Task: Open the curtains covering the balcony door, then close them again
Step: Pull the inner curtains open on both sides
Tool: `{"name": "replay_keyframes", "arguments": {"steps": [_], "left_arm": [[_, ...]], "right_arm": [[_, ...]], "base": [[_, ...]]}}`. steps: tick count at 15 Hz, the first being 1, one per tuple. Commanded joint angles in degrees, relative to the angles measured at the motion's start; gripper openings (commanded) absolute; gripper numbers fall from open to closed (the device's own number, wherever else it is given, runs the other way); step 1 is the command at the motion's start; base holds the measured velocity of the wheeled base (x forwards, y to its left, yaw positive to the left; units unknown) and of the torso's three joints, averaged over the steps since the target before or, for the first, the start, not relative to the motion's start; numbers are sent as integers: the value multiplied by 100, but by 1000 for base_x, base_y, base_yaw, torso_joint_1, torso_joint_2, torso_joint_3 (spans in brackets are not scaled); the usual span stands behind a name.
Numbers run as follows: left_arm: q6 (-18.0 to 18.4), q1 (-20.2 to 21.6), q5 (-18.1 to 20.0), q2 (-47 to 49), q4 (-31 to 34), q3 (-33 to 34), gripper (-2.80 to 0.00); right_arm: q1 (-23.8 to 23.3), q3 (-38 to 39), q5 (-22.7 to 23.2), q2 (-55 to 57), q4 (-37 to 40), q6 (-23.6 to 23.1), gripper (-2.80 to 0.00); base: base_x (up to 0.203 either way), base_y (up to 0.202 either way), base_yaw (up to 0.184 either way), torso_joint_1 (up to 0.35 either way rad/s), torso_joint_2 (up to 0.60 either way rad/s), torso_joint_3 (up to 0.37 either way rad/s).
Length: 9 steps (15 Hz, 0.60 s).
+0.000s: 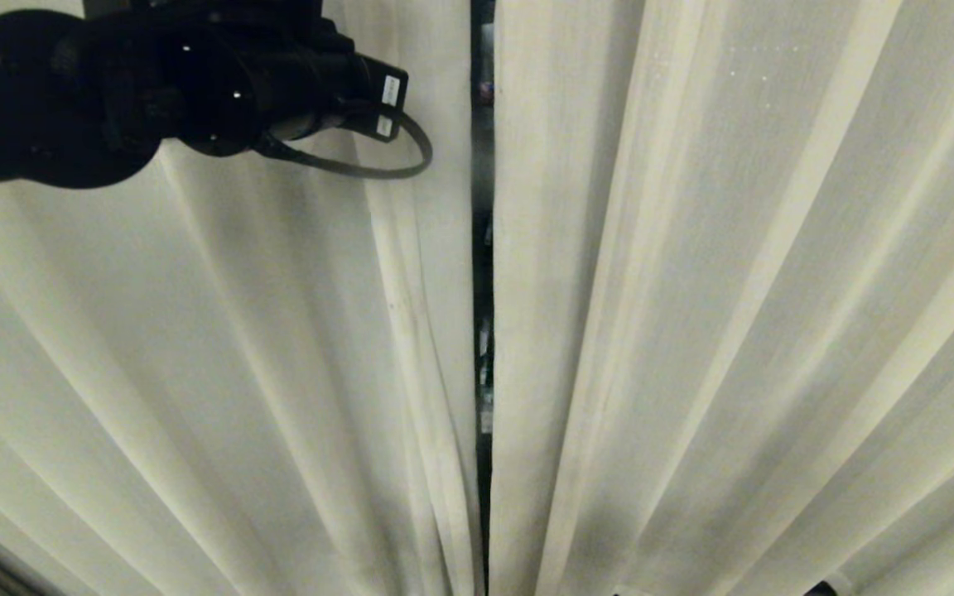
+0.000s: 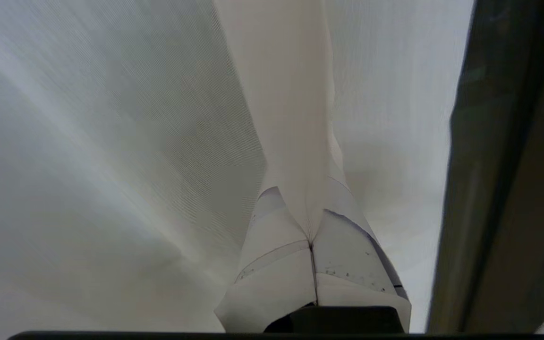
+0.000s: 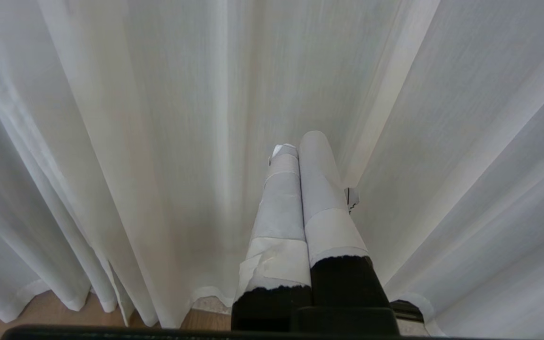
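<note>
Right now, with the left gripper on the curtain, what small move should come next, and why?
Probably pull sideways toward the robot's left: the left gripper is shut on a fold of the left curtain, and only a narrow dark gap separates it from the right curtain.

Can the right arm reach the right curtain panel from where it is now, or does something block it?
Probably yes. The right gripper, fingers shut and empty, points straight at the folds of the right curtain panel, and nothing stands between them. The left gripper is busy, shut on the left curtain panel.
</note>
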<state>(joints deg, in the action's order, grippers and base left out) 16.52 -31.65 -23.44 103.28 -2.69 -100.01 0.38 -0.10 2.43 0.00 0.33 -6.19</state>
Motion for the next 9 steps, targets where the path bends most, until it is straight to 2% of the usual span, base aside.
{"name": "replay_keyframes", "arguments": {"steps": [1,4,7,9], "left_arm": [[126,188,-55,-181,-20,40,-280],[141,457,-47,-423,-21,132,-280],[86,787,30,-976,-29,918,-280],[-124,1048,207,-1390,-31,1363,-280]], "right_arm": [[-1,1,4,9,2,-7,-280],[-3,1,4,9,2,-7,-280],[6,1,4,9,2,-5,-280],[6,1,4,9,2,-11,-280]], "base": [[0,0,0,0,0,0],[0,0,0,0,0,0],[0,0,0,0,0,0],[0,0,0,0,0,0]]}}
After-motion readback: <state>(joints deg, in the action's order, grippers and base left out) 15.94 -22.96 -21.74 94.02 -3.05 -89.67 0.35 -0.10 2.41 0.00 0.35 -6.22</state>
